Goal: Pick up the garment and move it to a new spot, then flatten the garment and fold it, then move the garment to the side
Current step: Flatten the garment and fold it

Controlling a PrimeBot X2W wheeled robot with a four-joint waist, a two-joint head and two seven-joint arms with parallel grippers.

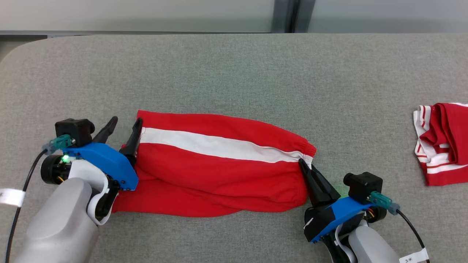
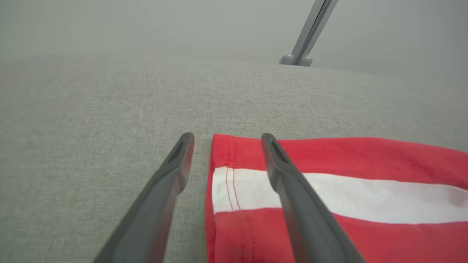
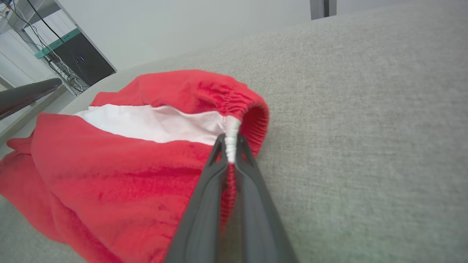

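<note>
At the lower right of the head view, the right tool (image 1: 302, 163) is seen pinched shut on the gathered waistband (image 3: 234, 98) of the red garment (image 1: 219, 175), just where the white stripe (image 1: 219, 146) meets the elastic. At the lower left, the left tool (image 1: 126, 119) is held wide open and grips nothing. Its fingers are set astride the stitched hem (image 2: 225, 157), one above the cloth and the other above bare worktop (image 1: 234, 65); contact cannot be judged. The garment is laid lengthwise across the lower middle of the frame, between the two tools, with a lower layer bulging out along its near edge. It is judged soft, light and limp, and can be expected to sag and bunch if raised by one end alone, so a hold at both ends is favoured. The thick elastic and the doubled hem are taken to be the firmest places to grip. Further off, at the right edge, a second red-and-white garment (image 1: 442, 142) is seen crumpled, well apart. Beyond, the grey worktop is bounded by a pale wall (image 1: 146, 14).
</note>
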